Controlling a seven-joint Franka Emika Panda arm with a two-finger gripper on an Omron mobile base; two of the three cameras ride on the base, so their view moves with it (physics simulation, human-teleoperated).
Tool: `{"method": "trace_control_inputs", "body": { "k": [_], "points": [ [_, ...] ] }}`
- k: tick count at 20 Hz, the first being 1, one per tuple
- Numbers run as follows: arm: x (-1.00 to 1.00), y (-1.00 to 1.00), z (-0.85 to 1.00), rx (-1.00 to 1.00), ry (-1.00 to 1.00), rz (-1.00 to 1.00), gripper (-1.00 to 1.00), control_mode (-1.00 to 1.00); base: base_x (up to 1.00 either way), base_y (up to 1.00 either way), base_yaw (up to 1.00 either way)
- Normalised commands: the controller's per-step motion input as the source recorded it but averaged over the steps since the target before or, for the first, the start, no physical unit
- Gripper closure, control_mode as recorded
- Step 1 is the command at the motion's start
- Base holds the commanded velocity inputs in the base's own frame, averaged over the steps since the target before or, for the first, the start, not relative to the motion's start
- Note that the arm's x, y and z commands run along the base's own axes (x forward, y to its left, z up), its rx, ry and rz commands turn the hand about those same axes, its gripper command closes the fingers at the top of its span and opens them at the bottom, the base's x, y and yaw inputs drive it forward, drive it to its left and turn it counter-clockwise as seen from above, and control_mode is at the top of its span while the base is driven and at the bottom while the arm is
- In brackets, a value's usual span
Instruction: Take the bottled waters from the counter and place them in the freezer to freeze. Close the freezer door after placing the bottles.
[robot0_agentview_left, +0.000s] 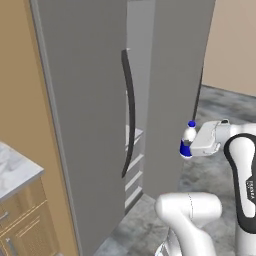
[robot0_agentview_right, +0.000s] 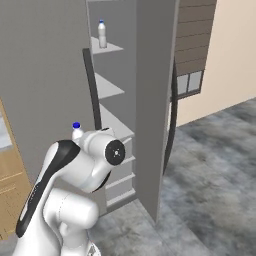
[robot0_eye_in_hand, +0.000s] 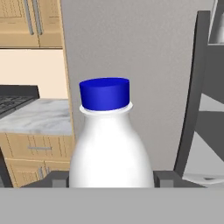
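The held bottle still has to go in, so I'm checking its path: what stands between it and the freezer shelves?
In the left base view, the grey door stands behind the bottle, not between it and the shelves.

Opening: the tall grey freezer door with black curved handle (robot0_agentview_right: 155, 100) stands swung out, leaving a gap to the white freezer shelves (robot0_agentview_right: 116, 131).
Left limit: the plain grey closed door with dark curved handle (robot0_agentview_left: 87, 115).
Top shelf: partly taken by a small clear plastic bottle with blue cap (robot0_agentview_right: 102, 34).
Lower shelves: free.
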Motion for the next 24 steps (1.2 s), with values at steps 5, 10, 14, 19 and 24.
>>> {"method": "trace_control_inputs", "body": {
  "k": [5, 10, 14, 19, 24],
  "points": [
    [0.00, 0.00, 0.00, 0.00, 0.00, 0.00, 1.00, 1.00, 0.71, -0.53, 0.00],
    [0.00, 0.00, 0.00, 0.00, 0.00, 0.00, 1.00, 1.00, 0.77, -0.51, 0.00],
    [0.00, 0.00, 0.00, 0.00, 0.00, 0.00, 1.00, 1.00, 0.87, -0.51, 0.00],
    [0.00, 0.00, 0.00, 0.00, 0.00, 0.00, 1.00, 1.00, 0.89, -0.64, 0.04],
    [0.00, 0.00, 0.00, 0.00, 0.00, 0.00, 1.00, 1.00, 0.86, -0.69, 0.03]
  ]
}}
